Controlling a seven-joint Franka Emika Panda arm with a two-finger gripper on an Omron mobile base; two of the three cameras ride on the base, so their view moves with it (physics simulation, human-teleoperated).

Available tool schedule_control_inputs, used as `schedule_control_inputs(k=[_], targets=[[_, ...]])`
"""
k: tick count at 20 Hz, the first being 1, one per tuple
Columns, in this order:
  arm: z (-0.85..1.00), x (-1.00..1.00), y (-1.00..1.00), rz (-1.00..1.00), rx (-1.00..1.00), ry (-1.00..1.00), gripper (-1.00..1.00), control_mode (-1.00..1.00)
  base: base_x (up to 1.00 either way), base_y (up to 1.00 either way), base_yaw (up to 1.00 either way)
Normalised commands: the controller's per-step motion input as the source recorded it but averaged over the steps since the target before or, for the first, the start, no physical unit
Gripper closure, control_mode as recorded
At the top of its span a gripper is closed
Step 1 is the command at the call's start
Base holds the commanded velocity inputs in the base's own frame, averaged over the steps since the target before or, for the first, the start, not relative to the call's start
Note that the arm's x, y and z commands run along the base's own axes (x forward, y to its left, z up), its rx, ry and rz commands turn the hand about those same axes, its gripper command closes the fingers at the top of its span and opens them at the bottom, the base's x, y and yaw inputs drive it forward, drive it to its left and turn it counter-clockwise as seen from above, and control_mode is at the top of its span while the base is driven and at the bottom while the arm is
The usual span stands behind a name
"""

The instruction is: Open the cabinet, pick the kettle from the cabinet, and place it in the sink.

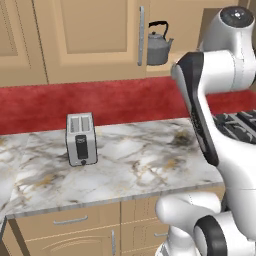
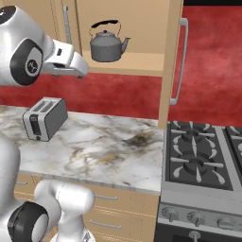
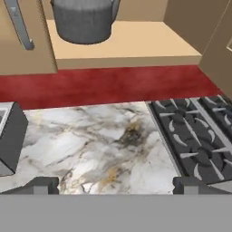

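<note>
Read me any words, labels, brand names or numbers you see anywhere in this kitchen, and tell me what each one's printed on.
No readable text in any view.
Boxy silver toaster: dark front panel, no lettering.
Squat grey metal kettle: plain.
Silver-grey stove knobs: no legible markings.
Tan wooden wall cabinet and white marble counter: unmarked.

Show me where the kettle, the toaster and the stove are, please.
kettle (image 2: 107,47): right base view, on its grey body.
toaster (image 1: 81,140): left base view, on its front face.
stove (image 2: 198,158): right base view, on a burner grate.
</note>
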Motion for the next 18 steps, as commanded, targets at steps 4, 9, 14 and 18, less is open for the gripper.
schedule_control_inputs(k=[4,9,14,18], targets=[[0.02,0.37,0.4,0.14,0.22,0.0,-1.0,-1.0,0.0,0.0,0.0],[0.06,0.42,0.4,0.1,0.16,0.0,-1.0,-1.0,0.0,0.0,0.0],[0.1,0.41,0.39,0.11,0.08,-0.02,-1.0,-1.0,0.0,0.0,0.0],[0.08,0.4,0.31,0.13,0.01,-0.06,-1.0,-1.0,0.0,0.0,0.0]])
